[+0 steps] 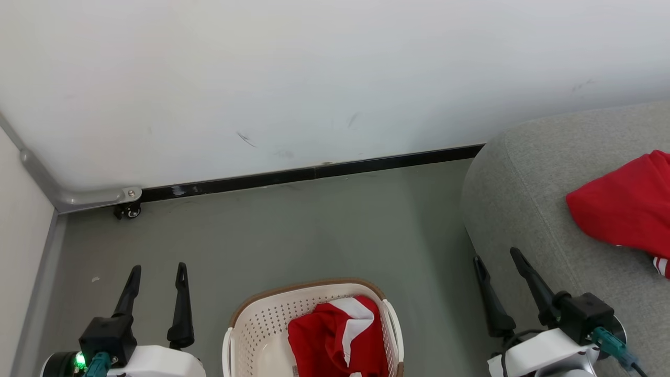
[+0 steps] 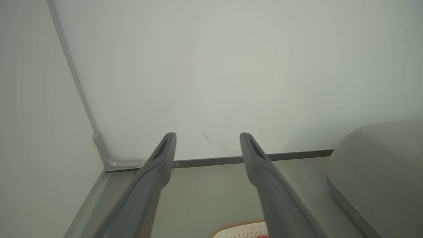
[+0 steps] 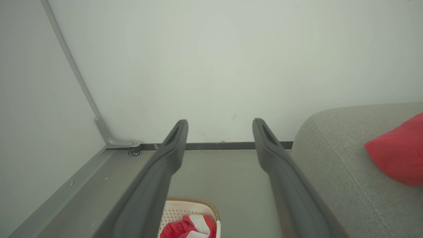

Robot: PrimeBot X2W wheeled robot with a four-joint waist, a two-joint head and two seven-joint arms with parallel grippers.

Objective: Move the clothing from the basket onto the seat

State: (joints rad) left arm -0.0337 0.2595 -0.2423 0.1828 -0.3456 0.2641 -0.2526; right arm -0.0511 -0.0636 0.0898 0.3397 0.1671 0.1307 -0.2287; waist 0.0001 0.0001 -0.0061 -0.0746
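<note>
Now, both pairs are idle: your left fingers (image 1: 182,298) and right fingers (image 1: 531,280) are spread as wide as they go and hold nothing, pointing out ahead on either side of the basket (image 1: 309,285). One red garment (image 1: 623,209) lies on the seat (image 1: 523,199) at your right. The rest of the clothing (image 1: 335,340) is bunched in the basket, red with a white panel, heaped toward its right wall.

The step in hand looks like the next pick. Your right arm is nearer the seat, so bring it over the basket, tip the fingers down and close on the highest fold, not a flat edge. The cloth will likely trail, so lift well above the brown rim before you swing across, or you may drag the basket along. Set the piece on bare grey fabric beside the first.

A scuffed white wall (image 1: 314,78) with dark skirting (image 1: 314,173) stands ahead. A pale side panel (image 1: 21,220) closes off your left, with a small caster (image 1: 128,210) at the corner.
</note>
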